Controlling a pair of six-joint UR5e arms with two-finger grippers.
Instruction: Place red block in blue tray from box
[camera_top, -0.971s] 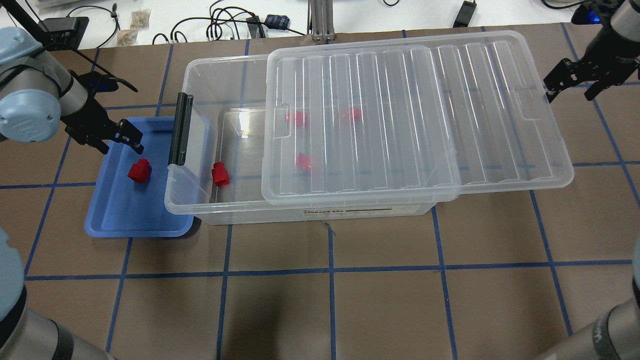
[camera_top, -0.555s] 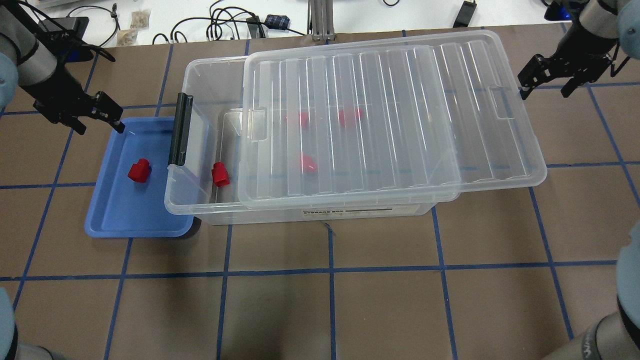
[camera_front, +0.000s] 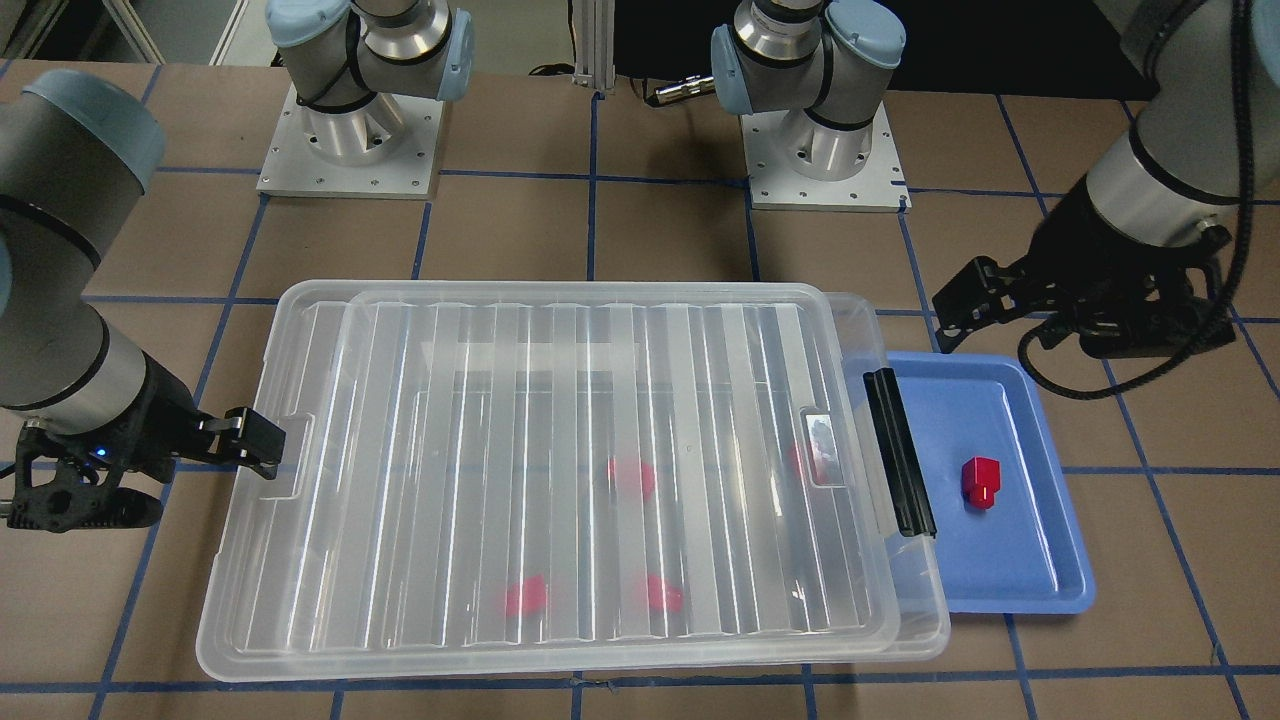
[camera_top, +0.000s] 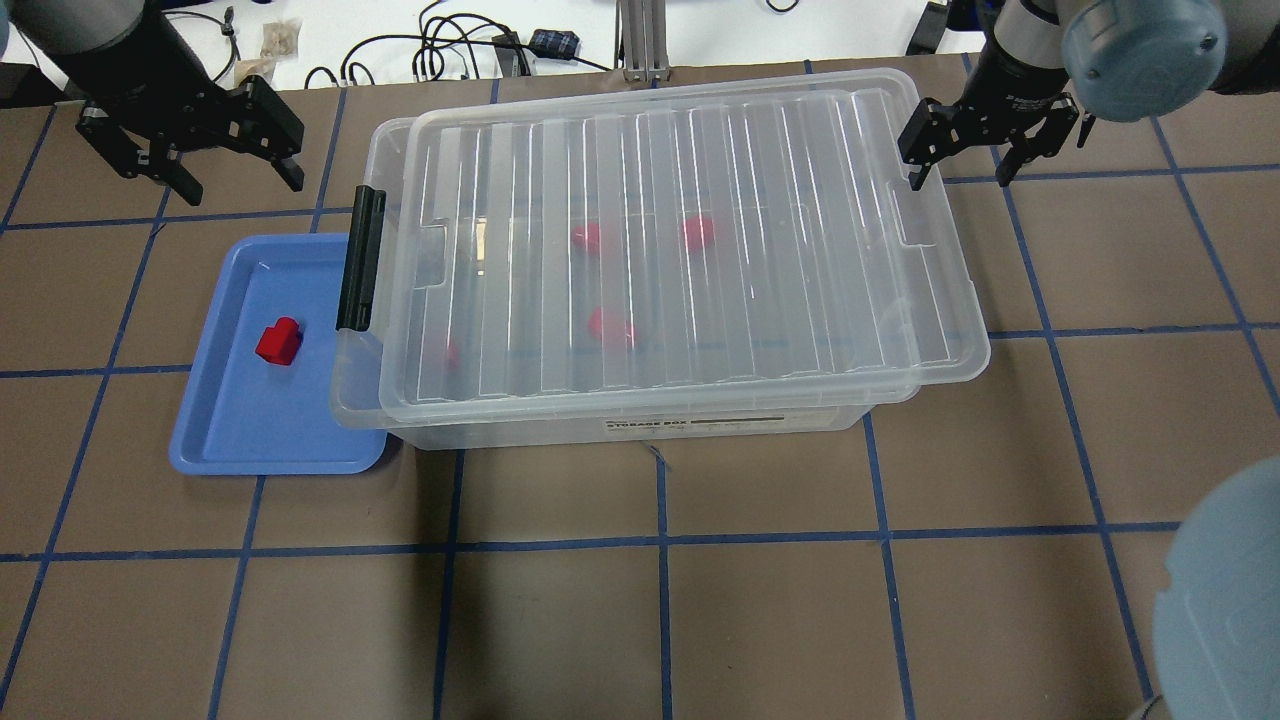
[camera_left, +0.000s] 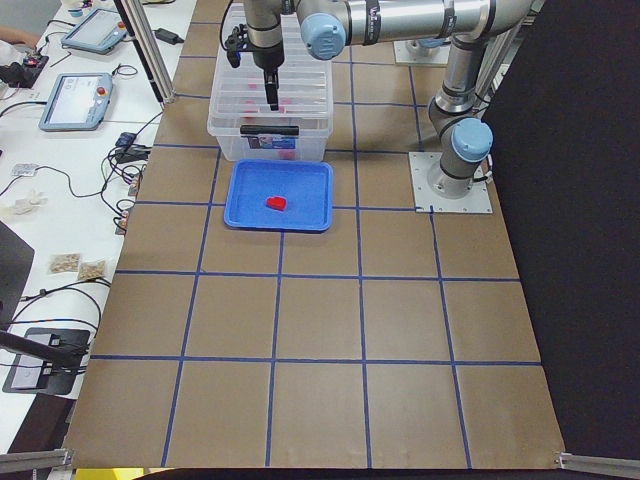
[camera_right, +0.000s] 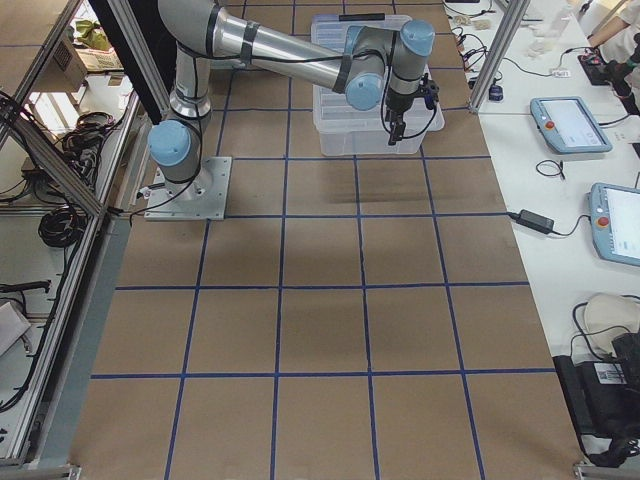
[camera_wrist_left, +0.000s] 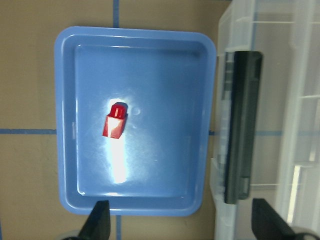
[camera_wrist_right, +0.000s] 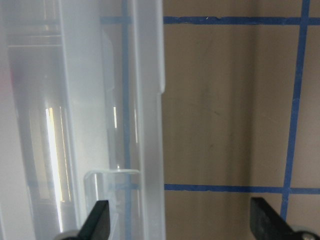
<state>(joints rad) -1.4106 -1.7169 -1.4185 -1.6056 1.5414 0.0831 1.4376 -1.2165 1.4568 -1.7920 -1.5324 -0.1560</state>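
Note:
One red block (camera_top: 278, 342) lies in the blue tray (camera_top: 270, 430), left of the box (camera_top: 640, 425); it also shows in the left wrist view (camera_wrist_left: 115, 120) and the front view (camera_front: 979, 481). The ribbed lid (camera_top: 680, 240) covers almost the whole box, next to the black latch (camera_top: 360, 258). Several red blocks (camera_top: 608, 326) show blurred under the lid. My left gripper (camera_top: 240, 170) is open and empty, high above the tray. My right gripper (camera_top: 960, 165) is open and empty at the middle of the lid's right end, one finger (camera_wrist_right: 97, 220) over the lid's rim.
The lid (camera_front: 560, 470) overhangs the box at the robot's right end. Cables and small bags (camera_top: 480, 45) lie on the white bench beyond the table's far edge. Both arm bases (camera_front: 350, 130) stand behind the box in the front view.
The lid has slid left over the box, from half open to nearly covering it. My right gripper moved left with the lid's end. My left gripper rose above the tray.

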